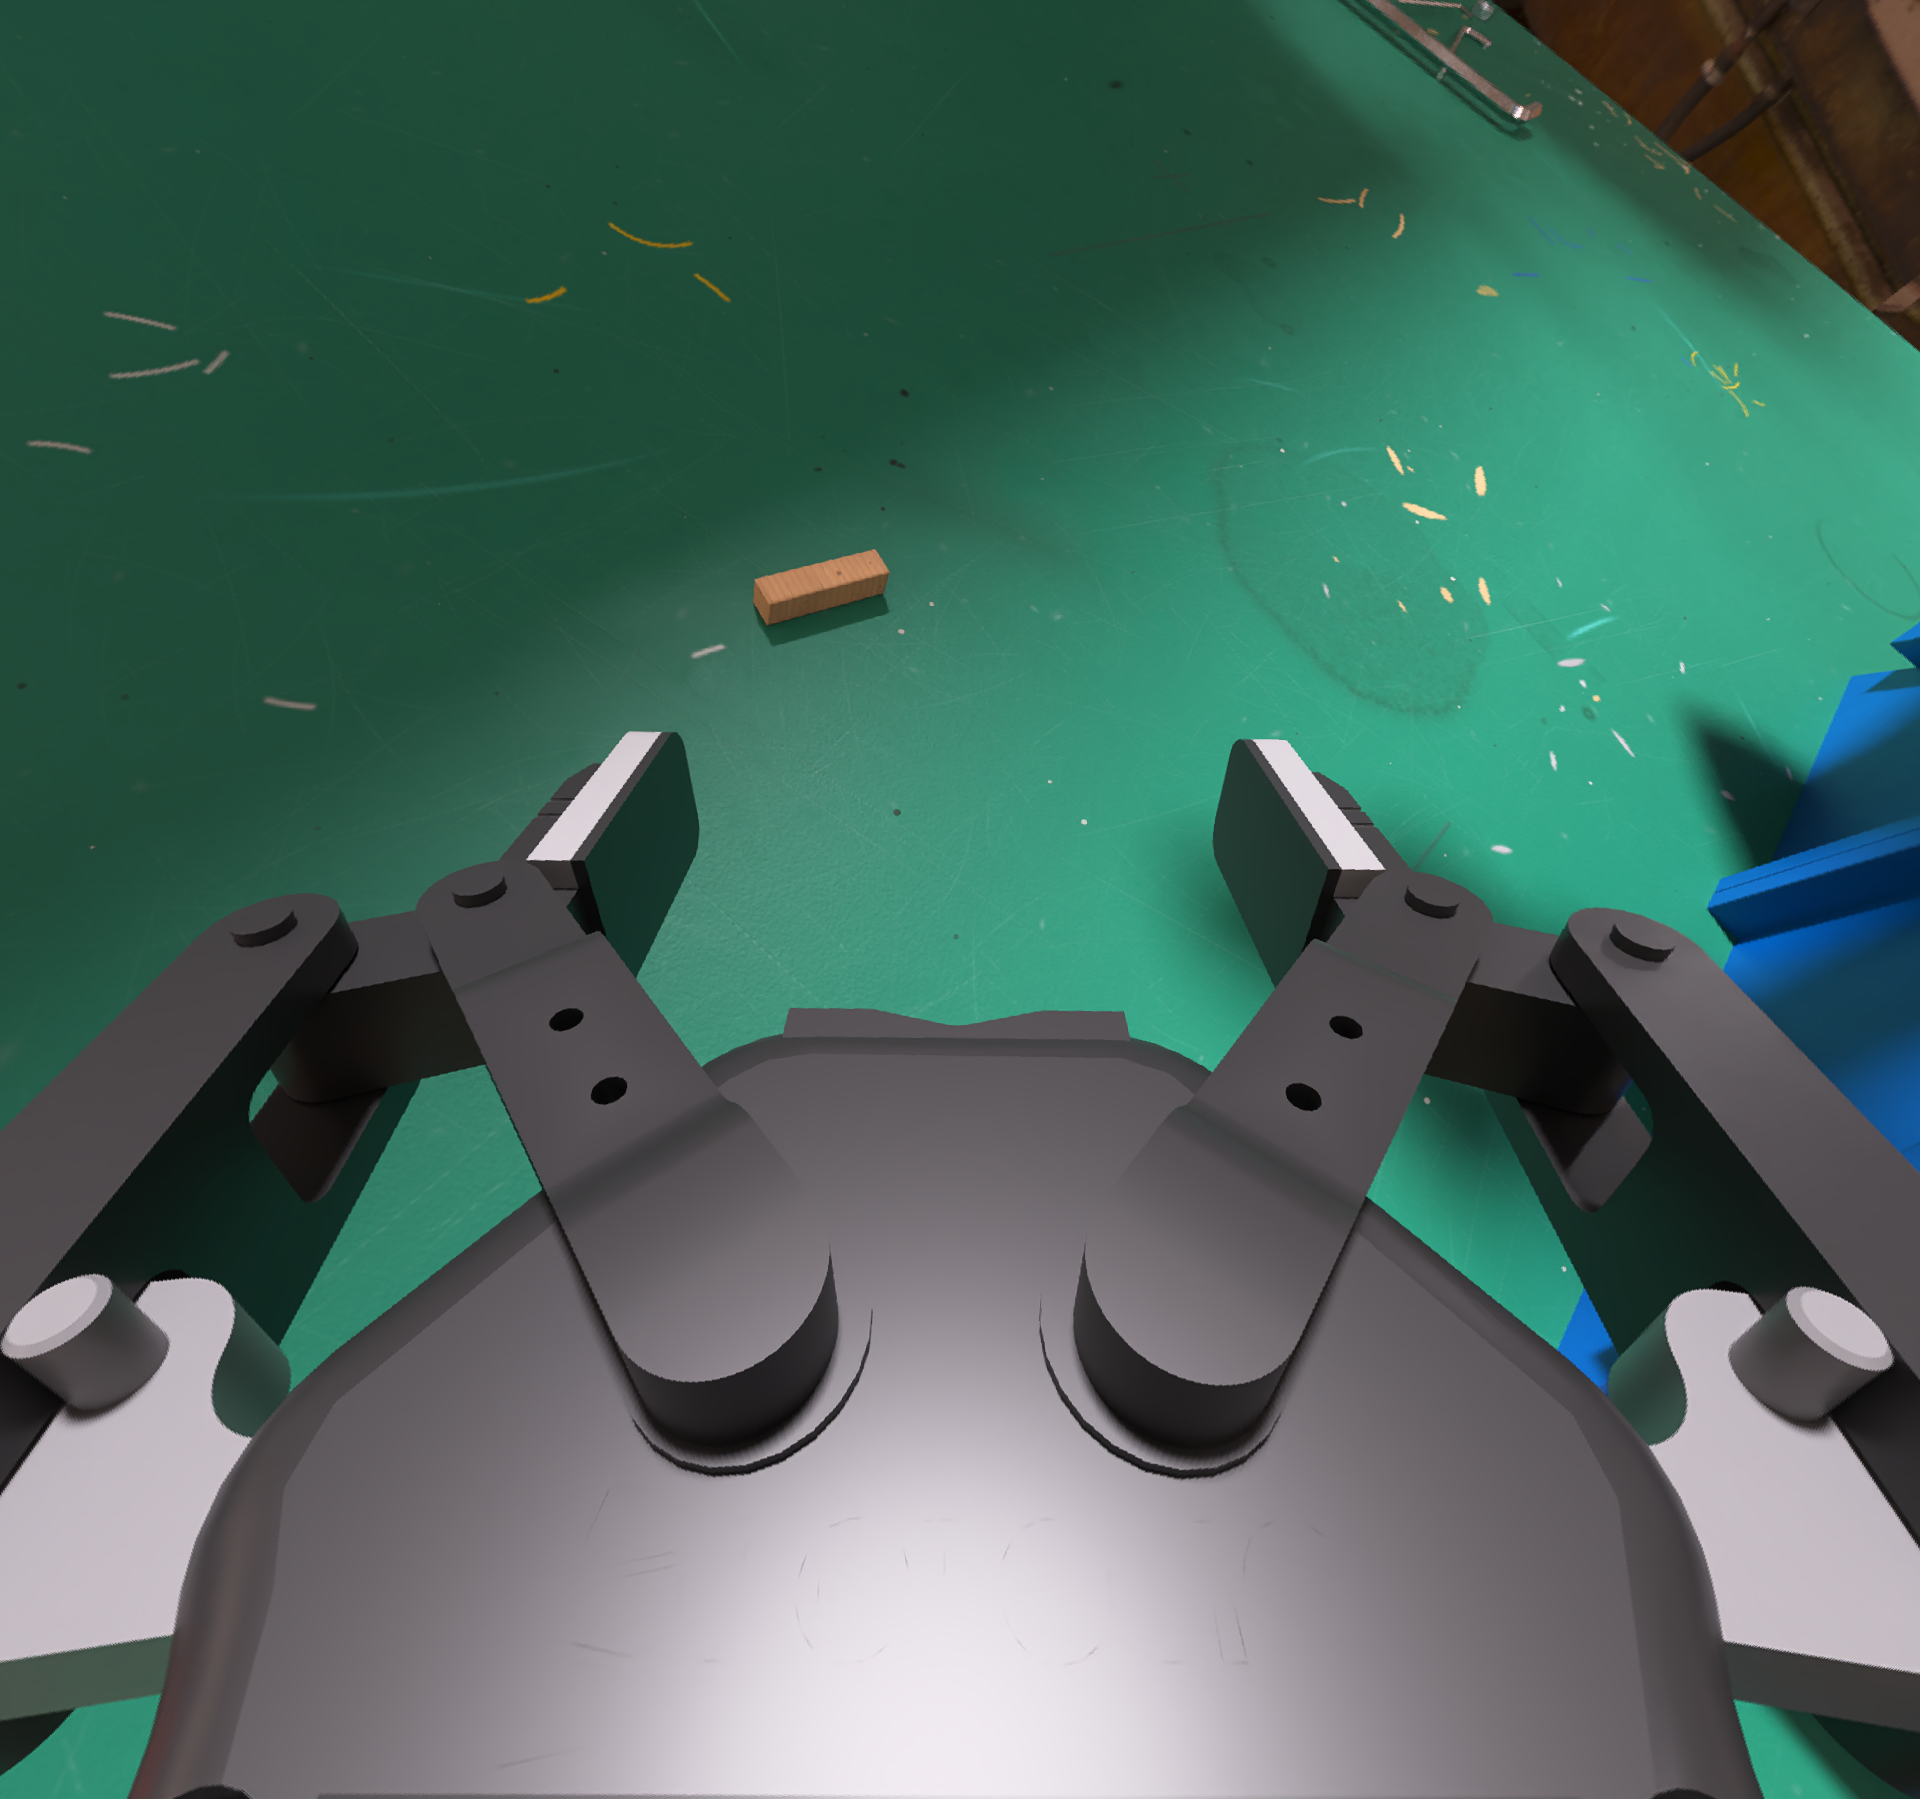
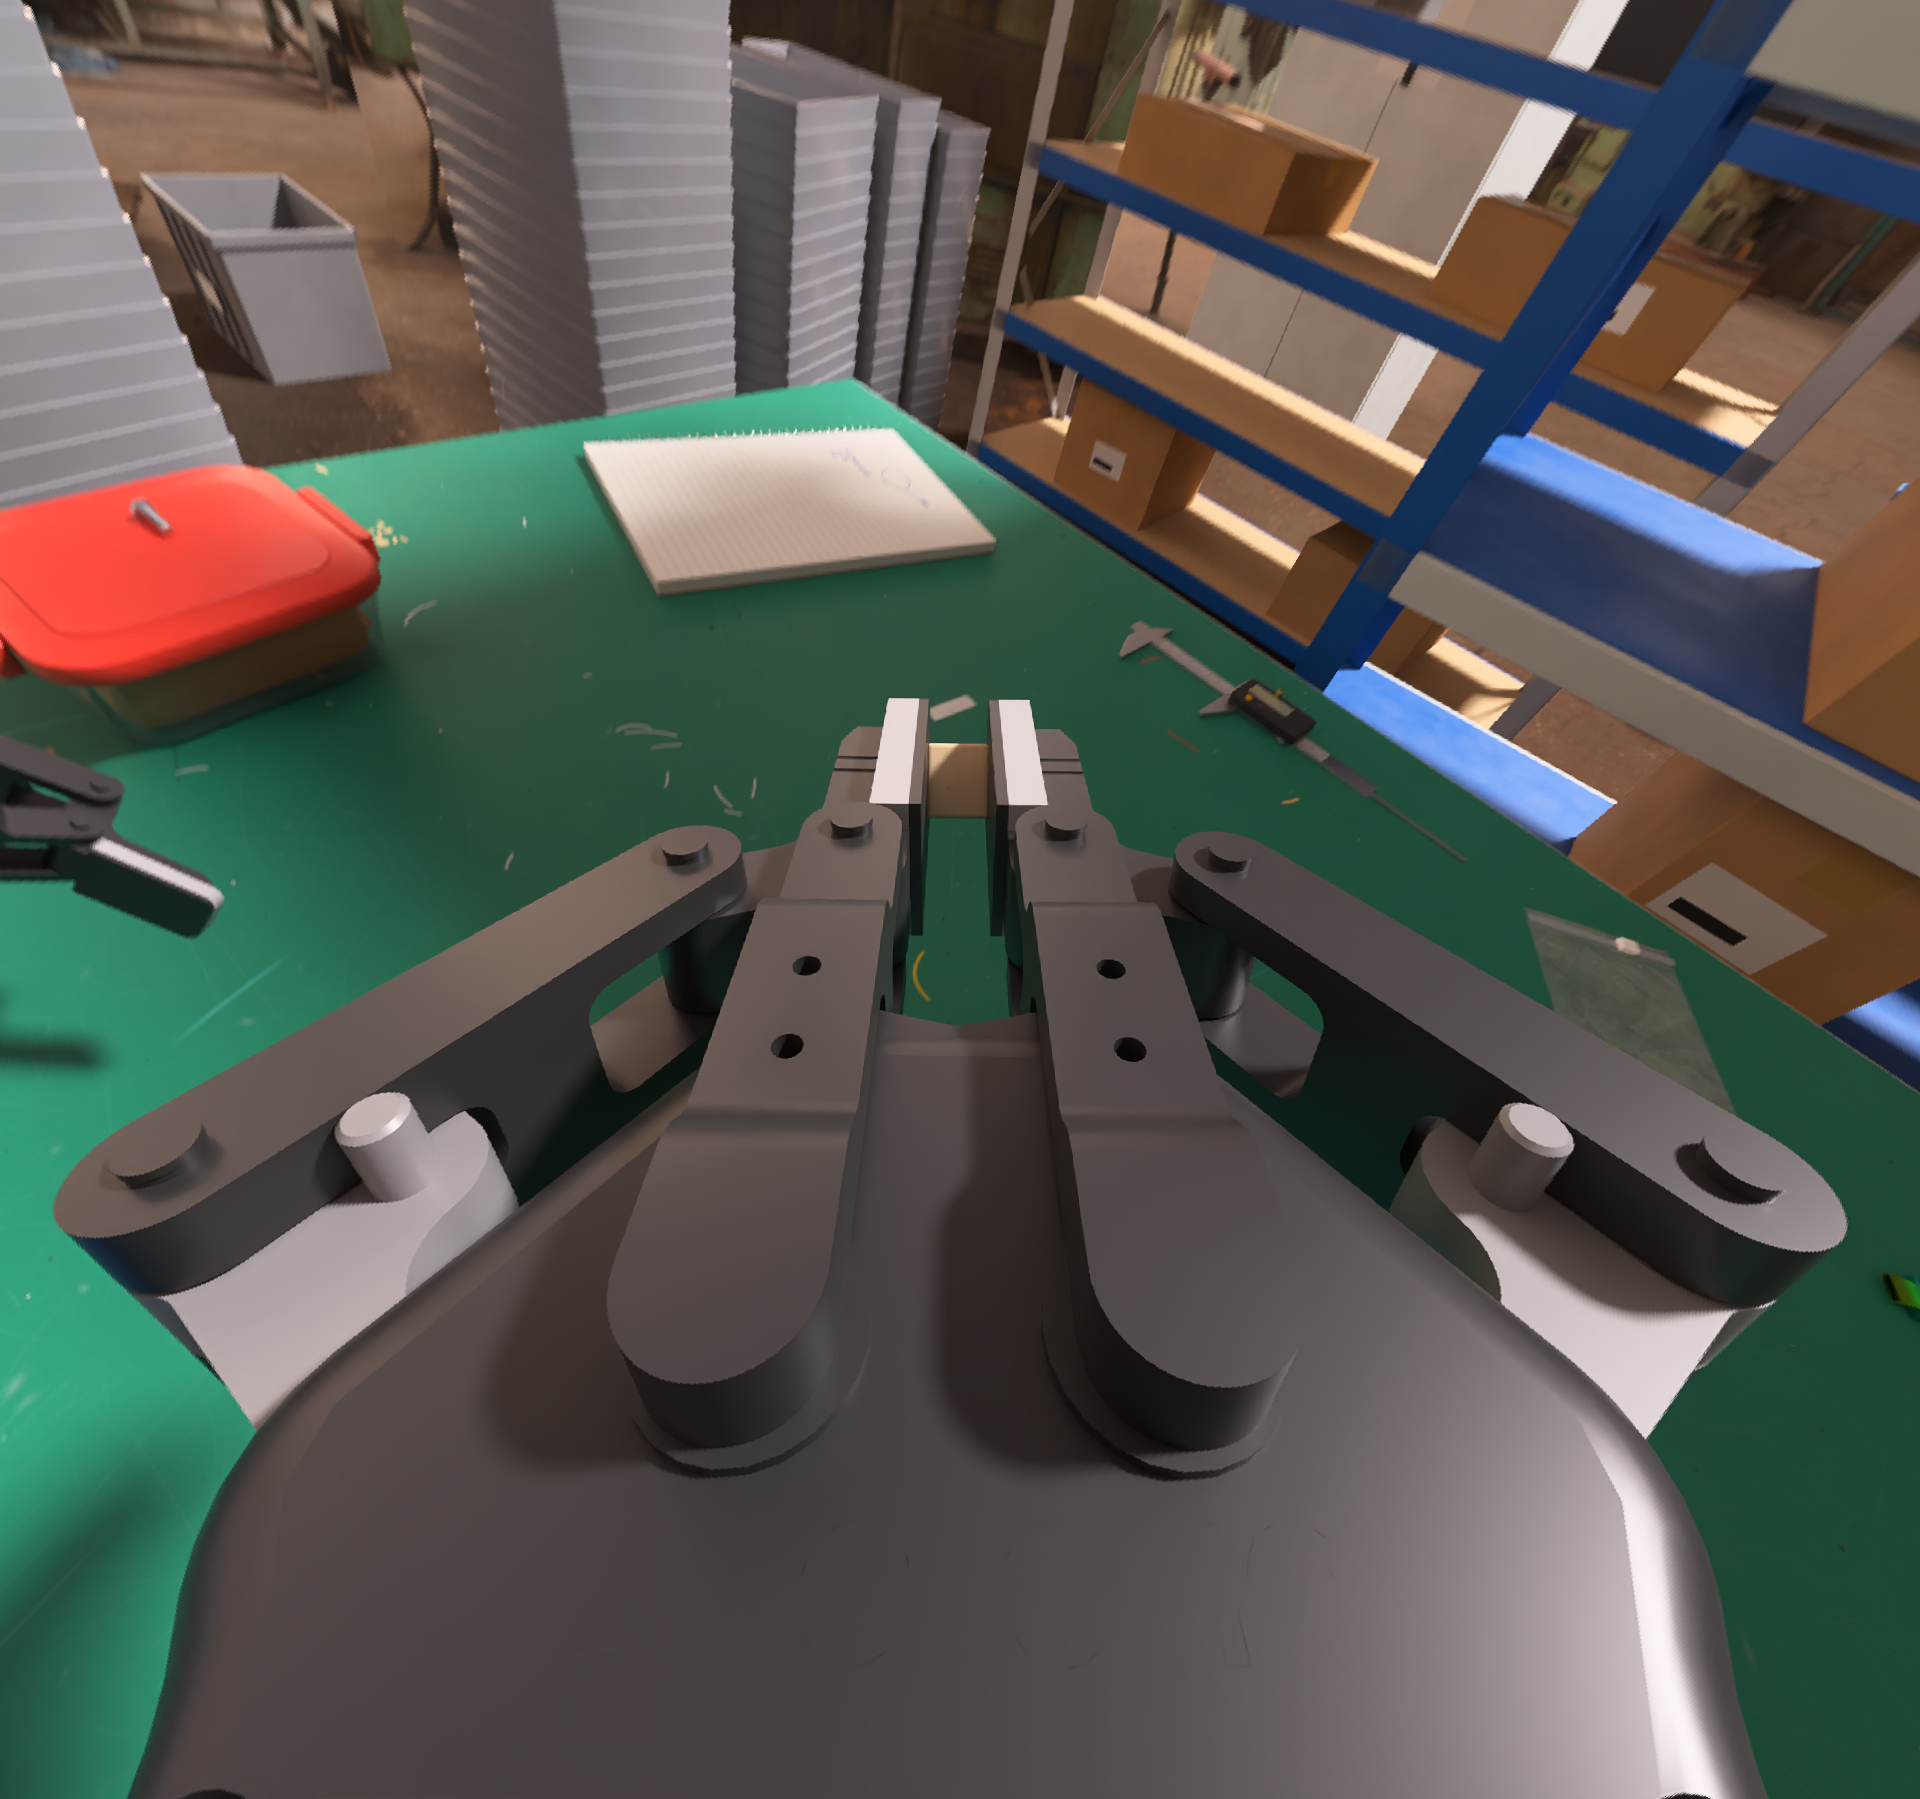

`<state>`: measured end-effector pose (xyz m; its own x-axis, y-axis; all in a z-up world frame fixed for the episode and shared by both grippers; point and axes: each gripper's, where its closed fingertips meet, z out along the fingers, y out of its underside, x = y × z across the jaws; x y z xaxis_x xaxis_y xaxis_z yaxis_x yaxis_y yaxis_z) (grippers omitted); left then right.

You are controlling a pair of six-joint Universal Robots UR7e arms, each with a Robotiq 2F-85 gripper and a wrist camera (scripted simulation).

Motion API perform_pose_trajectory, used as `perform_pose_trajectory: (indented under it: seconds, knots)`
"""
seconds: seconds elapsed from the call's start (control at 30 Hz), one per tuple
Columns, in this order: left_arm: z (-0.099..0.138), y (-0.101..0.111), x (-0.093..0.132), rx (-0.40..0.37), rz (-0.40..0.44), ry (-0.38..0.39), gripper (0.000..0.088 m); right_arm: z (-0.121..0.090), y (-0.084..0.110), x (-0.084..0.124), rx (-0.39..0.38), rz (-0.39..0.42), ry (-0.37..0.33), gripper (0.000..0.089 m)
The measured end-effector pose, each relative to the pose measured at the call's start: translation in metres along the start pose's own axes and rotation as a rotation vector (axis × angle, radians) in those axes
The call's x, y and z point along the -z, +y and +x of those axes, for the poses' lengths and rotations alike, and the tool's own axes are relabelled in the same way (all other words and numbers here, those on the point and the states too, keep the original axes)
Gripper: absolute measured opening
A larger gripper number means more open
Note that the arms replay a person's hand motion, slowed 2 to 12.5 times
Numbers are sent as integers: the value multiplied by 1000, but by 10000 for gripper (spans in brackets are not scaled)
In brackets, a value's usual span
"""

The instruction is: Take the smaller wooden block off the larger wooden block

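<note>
Red-lidded container [image 2: 177, 575], notepad [image 2: 784, 508] and caliper [image 2: 1262, 705] (near the edge) lie on green table [image 2: 468, 710].

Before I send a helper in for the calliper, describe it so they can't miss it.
Start at the green table, right edge by the blue shelves. Nearer me than the notepad lies the calliper: thin grey metal, dark readout block, the only long tool there.

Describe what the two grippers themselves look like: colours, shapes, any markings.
The left gripper and right gripper look identical: a rounded dark grey metal body, two dark grey jointed link fingers with round pivot pins and paired small holes, light grey base brackets with pale pegs, and flat black pads edged by a white strip. Faint, unreadable embossing marks the body. No cables show.
</note>
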<state>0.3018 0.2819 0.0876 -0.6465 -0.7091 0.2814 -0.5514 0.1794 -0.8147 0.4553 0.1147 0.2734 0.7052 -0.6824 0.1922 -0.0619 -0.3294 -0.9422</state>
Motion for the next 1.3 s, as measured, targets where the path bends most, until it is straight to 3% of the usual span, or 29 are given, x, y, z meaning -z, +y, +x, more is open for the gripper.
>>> perform_pose_trajectory:
  seconds: [0.37,0.77,1.3]
  knots:
    - [-1,5,-4,9,-16,3,854,48,-55,44,-49,118,85,97]
    - [-2,9,-8,15,-28,4,854,108,-105,88,-14,132,204,97]
    - [-2,13,-10,27,-38,10,854,175,-154,157,14,141,370,97]
